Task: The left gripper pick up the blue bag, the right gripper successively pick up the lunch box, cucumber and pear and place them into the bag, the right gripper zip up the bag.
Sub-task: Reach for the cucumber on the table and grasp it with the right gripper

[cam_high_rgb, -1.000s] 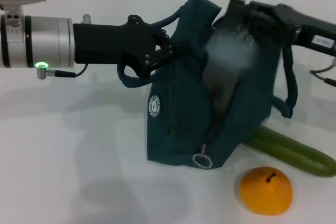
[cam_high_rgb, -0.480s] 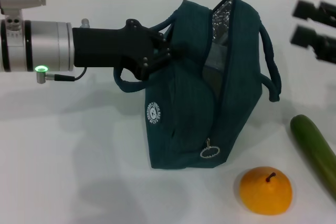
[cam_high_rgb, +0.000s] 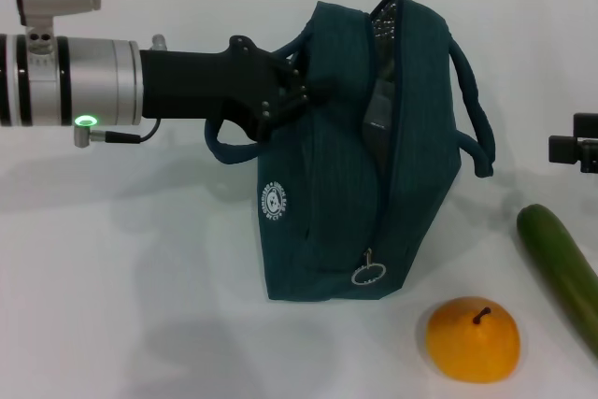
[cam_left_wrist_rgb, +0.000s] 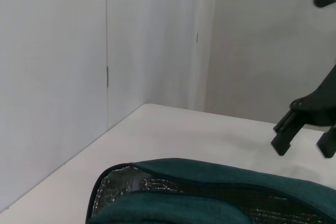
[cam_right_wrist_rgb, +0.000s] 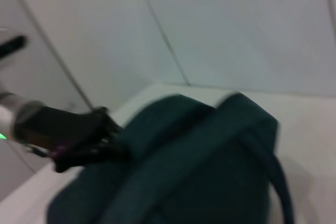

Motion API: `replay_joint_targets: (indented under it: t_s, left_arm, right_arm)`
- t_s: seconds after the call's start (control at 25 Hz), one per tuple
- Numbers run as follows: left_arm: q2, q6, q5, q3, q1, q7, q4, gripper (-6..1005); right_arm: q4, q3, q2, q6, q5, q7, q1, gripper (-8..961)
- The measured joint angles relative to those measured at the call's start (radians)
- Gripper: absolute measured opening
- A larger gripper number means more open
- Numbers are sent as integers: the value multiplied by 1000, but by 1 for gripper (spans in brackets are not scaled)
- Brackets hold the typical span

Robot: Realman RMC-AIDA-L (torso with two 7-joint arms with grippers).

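The left hand [cam_high_rgb: 297,100] was clenched on the upper left edge of the bag [cam_high_rgb: 346,193], which stood on the desk [cam_high_rgb: 131,277], mouth partly unzipped. The right hand [cam_high_rgb: 577,151] hung well apart, released. Cucumber [cam_high_rgb: 561,268] and pear [cam_high_rgb: 472,338] lay beside the bag.

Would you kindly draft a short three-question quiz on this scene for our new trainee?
1. True or false: the left gripper is shut on the blue bag.
2. Which lies nearest the zip pull? A) the pear B) the cucumber C) the right gripper
3. Fill in: the bag's mouth shows a ____ foil lining.

Key: 1 true, it pinches the bag's upper edge by a handle. 2 A. 3 silver.
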Motion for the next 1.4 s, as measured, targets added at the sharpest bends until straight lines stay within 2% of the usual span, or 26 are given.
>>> replay_joint_targets:
  t_s: [0.2, 0.32, 0.52, 0.84, 1.12, 1.4]
  left_arm:
    - [1, -1, 0, 1, -2, 0, 2, 46]
    - [2, -1, 0, 2, -10, -1, 1, 46]
    - [1, -1, 0, 18, -22, 1, -3, 47]
    - [-2, -15, -7, 25, -12, 10, -8, 48]
    - [-3, -36, -7, 26, -15, 13, -8, 48]
    - [-3, -39, -8, 52, -22, 13, -8, 49]
  right_arm:
    - [-56, 2, -1, 2, -163, 152, 25, 685]
    - [-122, -1, 1, -46, -256, 241, 52, 683]
    - [-179, -2, 3, -92, -326, 308, 70, 679]
    - [-199, -9, 4, -101, -392, 360, 86, 673]
    - [-254, -124, 4, -149, -567, 500, 150, 668]
    - [-262, -209, 7, -183, -637, 557, 182, 663]
